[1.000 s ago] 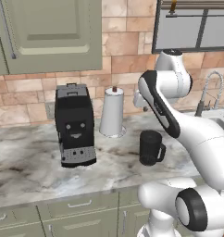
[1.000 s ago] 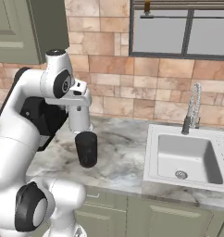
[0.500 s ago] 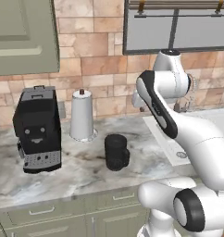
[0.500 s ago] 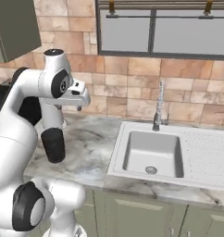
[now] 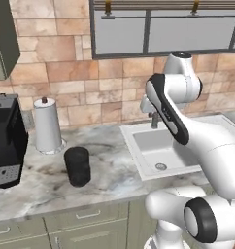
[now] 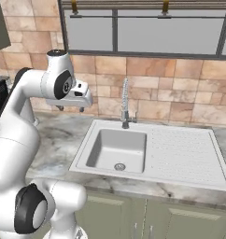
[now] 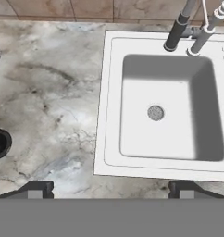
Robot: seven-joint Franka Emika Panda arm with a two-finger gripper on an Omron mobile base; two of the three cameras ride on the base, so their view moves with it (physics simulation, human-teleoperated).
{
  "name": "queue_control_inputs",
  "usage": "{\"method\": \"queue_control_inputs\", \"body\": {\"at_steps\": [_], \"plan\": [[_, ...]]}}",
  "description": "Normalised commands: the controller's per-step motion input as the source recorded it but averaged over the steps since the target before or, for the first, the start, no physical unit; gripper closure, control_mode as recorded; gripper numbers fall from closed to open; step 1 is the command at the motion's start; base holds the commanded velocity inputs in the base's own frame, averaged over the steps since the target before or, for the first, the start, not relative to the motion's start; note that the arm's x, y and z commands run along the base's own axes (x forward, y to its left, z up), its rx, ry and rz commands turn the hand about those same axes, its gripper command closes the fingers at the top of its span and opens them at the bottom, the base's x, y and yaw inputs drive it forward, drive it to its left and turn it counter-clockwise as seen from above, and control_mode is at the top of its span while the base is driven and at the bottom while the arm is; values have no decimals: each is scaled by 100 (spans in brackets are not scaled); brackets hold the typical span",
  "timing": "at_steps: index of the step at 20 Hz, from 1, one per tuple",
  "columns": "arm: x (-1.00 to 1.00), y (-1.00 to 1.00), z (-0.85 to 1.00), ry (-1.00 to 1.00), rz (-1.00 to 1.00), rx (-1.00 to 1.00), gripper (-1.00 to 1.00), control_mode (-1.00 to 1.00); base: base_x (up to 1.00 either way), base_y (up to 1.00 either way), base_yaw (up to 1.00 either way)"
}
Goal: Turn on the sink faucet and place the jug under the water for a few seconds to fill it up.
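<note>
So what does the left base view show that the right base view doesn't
Left base view: the jug standing on the counter left of the sink, a paper towel roll behind it, and a coffee machine at the far left. Right base view: the whole faucet, the ribbed drainboard, and the open tool beside the basin. Both: sink, drain, counter, brick wall and window. No water is running in either.
</note>
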Motion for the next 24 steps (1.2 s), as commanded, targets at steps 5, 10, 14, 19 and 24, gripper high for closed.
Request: {"method": "queue_control_inputs", "body": {"at_steps": [5,10,14,19,24], "plan": [[0,0,0,0,0,0,-100,100,20,-37,0],[0,0,0,0,0,0,-100,100,19,-36,0],[0,0,0,0,0,0,-100,100,23,-25,0],[0,0,0,0,0,0,-100,100,27,-26,2],[0,0,0,0,0,0,-100,100,28,-27,7]]}}
